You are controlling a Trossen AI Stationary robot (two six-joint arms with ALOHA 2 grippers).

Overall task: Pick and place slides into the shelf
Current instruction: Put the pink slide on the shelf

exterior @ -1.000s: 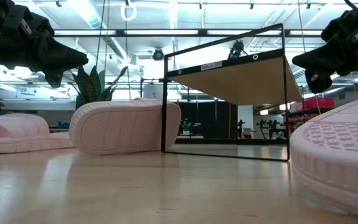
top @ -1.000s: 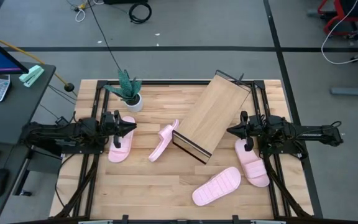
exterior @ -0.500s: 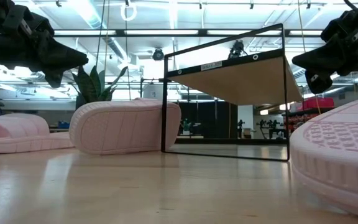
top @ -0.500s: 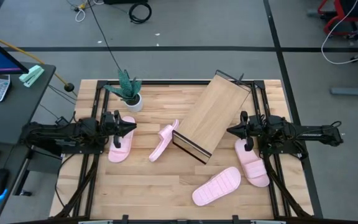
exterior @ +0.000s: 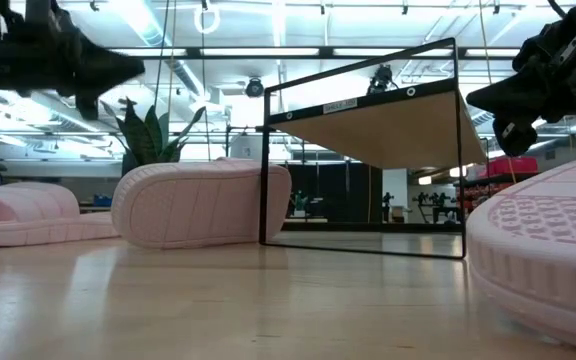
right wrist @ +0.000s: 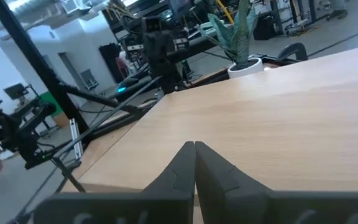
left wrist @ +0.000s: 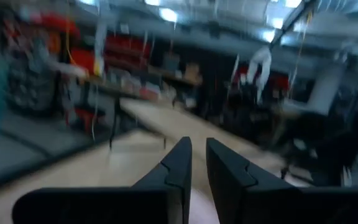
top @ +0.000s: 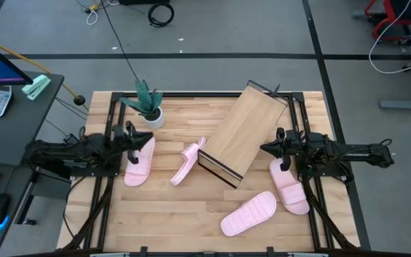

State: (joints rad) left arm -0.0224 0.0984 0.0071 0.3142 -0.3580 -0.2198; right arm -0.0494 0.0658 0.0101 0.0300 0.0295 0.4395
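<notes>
Four slides [top: 138, 160] loose on the surface around the empty shelf [top: 245, 132] from above; opening step. Left gripper [top: 130, 137] above far-left slide, right gripper [top: 280, 148] beside shelf. Level view: shelf board slanted. Wrist views: left fingers [left wrist: 182, 163] narrowly apart, need widening; right fingers [right wrist: 185, 163] pressed together.

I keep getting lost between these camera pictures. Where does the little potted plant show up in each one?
High view: the potted plant stands at the table's far left, just beyond the left hand.
Low view: its leaves rise behind the pink slide lying on its side.
Left wrist view: I cannot make it out.
Right wrist view: plant stands beyond the wooden shelf board.
Shared landmark: the shelf, seen in high, low and right wrist views.
</notes>
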